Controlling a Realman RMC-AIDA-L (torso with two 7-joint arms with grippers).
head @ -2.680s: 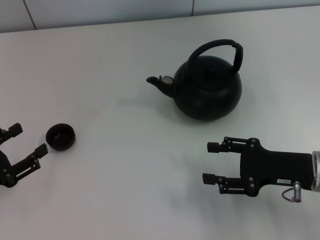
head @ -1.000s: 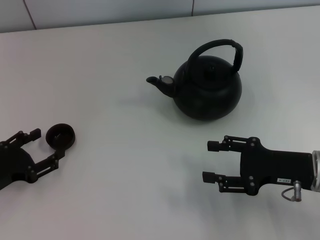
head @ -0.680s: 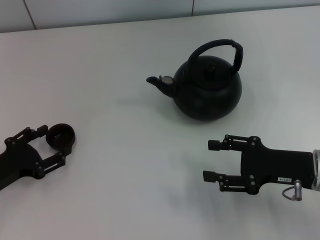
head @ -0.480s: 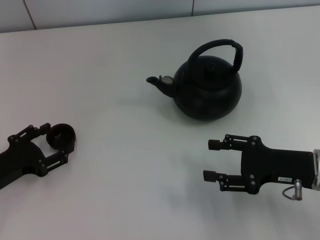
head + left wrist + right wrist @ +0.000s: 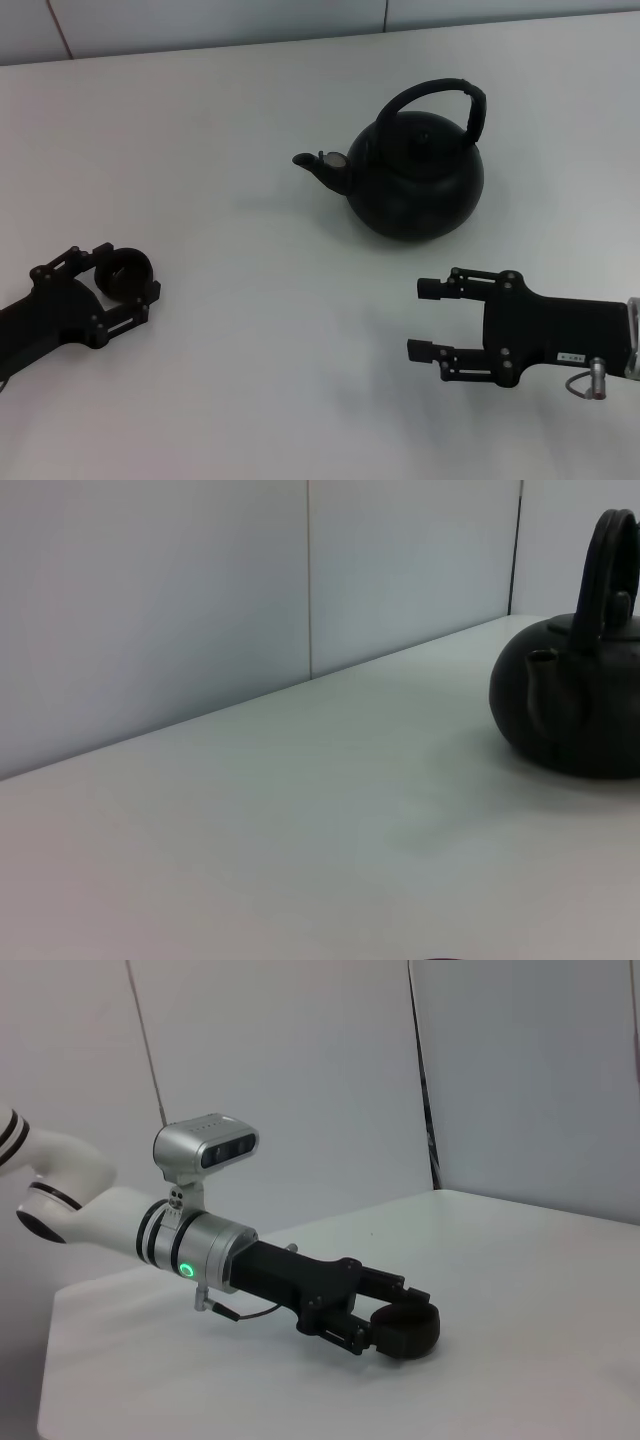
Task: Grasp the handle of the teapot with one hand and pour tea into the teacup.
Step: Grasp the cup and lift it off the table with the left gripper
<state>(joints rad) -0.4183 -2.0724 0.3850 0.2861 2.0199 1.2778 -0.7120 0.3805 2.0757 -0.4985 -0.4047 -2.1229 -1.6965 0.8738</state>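
- The teapot (image 5: 415,180) stands on the desk (image 5: 250,380) toward the far side, right of centre, its spout (image 5: 318,166) pointing left.
- The handle (image 5: 440,105) arches upright over the teapot's top.
- The teacup (image 5: 126,274) sits on the desk near the left front, well apart from the teapot.
- The left tool (image 5: 125,280) lies low around the teacup, one finger on either side of it.
- The right tool (image 5: 425,320) hovers in front of the teapot, at the right front, fingers spread and pointing left.

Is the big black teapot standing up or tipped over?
Standing up. The teapot rests flat on the table, handle arching on top, untouched by either gripper.
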